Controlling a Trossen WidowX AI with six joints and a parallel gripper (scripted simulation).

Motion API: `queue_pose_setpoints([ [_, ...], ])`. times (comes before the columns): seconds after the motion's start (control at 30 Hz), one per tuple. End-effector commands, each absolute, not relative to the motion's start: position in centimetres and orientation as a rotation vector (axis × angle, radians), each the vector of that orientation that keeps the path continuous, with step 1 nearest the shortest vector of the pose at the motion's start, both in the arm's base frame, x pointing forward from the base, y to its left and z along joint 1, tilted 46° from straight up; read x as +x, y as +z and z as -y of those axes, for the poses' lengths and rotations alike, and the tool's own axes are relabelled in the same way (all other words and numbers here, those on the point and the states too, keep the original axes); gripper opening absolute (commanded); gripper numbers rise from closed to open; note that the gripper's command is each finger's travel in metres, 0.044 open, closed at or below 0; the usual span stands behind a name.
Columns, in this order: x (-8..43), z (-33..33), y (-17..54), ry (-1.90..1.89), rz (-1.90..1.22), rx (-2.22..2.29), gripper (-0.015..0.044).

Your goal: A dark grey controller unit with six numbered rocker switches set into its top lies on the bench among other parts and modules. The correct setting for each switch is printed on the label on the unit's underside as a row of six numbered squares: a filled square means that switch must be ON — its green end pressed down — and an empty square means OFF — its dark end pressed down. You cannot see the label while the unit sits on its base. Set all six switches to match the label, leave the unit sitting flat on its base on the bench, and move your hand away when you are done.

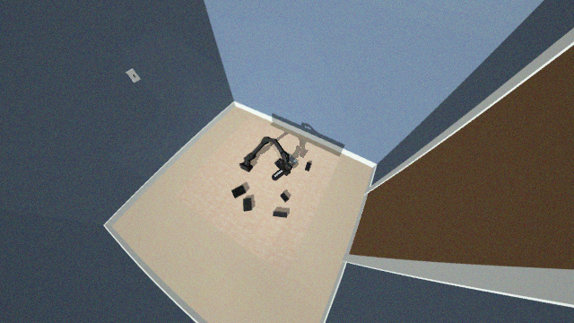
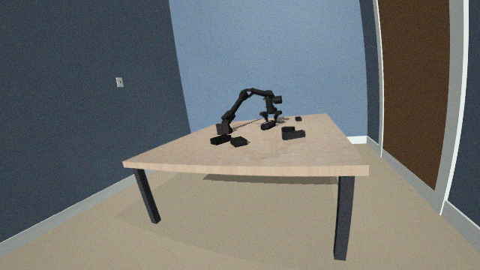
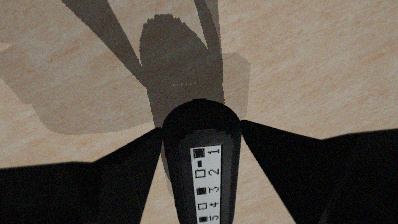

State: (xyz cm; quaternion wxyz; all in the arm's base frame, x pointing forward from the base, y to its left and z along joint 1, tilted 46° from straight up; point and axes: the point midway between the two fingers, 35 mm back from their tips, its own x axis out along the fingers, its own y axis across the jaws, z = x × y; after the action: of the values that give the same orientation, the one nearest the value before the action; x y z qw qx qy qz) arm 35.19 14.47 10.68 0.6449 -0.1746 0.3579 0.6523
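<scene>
The dark controller unit [image 1: 275, 177] [image 2: 268, 125] [image 3: 227, 175] has its underside up, so its rocker switches are hidden. In the wrist view its white label [image 3: 207, 182] shows square 1 filled, 2 empty, 3 filled, 4 empty and 5 filled; square 6 is outside the frame. A small black bar sits between squares 1 and 2. My gripper [image 2: 271, 121] [image 3: 201, 128] points down with one fingertip against each long side of the unit, near its rounded end by square 1, and is shut on it. Whether the unit touches the bench is unclear.
Two dark modules, one [image 1: 239, 190] [image 2: 220, 139] and another [image 1: 247, 204] [image 2: 239, 142], lie near the arm's base side. A small block [image 1: 285, 196] and a longer block [image 1: 281, 213] lie to the right of the unit and nearer the exterior camera. Another small part [image 1: 308, 166] [image 2: 298, 118] lies by the bench's far end.
</scene>
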Motion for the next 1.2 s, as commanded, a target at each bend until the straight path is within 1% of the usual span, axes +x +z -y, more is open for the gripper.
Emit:
queue_pose_setpoints([
  [0.0, 35.3, -14.0, 10.9, 1.478, -0.818, -0.398, 0.0336],
  [1.17, 35.3, -11.4, 11.9, 1.478, -0.820, -0.399, 0.0336],
])
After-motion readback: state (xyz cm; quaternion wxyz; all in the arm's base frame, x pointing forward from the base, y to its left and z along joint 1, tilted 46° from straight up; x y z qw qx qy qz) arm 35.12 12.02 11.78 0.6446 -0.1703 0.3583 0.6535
